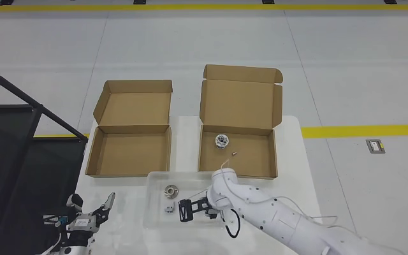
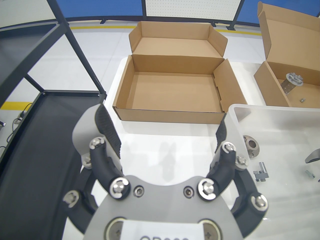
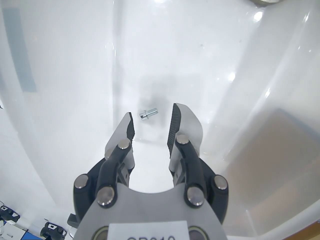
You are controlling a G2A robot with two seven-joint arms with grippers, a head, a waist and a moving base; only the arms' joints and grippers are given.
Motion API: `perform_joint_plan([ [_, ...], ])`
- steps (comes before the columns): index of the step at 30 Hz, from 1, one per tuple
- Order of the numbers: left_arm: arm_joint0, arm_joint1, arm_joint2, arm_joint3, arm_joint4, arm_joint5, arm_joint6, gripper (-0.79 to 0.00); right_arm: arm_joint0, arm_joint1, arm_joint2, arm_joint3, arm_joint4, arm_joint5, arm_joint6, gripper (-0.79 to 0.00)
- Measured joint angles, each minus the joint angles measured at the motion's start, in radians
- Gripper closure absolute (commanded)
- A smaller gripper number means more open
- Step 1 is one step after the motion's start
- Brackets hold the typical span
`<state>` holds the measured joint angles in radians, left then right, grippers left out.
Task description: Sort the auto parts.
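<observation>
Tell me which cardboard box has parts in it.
The box on the right arm's side: it holds a round part and a small bolt; the other box holds nothing.

Brown boxes [image 1: 131, 153], see-through white bin [image 1: 158, 213], shiny silver bolt [image 3: 148, 114], grey ring [image 1: 171, 190], black ridged pads [image 3: 173, 126], white table [image 1: 290, 159].
</observation>
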<state>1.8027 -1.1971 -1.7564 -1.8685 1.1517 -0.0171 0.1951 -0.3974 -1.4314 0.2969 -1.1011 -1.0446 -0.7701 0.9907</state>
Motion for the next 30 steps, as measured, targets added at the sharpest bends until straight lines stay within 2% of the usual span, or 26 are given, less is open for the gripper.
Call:
perform_joint_plan([
  [15, 0.000, 0.000, 0.000, 0.000, 0.000, 0.000, 0.000, -0.785, -0.023, -0.012, 0.016, 0.039, -0.032, 0.001, -0.022, -0.323],
  [22, 0.000, 0.000, 0.000, 0.000, 0.000, 0.000, 0.000, -0.785, -0.031, -0.019, 0.024, 0.063, -0.052, 0.000, -0.046, -0.271],
  [30, 0.000, 0.000, 0.000, 0.000, 0.000, 0.000, 0.000, -0.785, -0.037, -0.029, 0.032, 0.094, -0.066, -0.006, -0.066, -0.252],
])
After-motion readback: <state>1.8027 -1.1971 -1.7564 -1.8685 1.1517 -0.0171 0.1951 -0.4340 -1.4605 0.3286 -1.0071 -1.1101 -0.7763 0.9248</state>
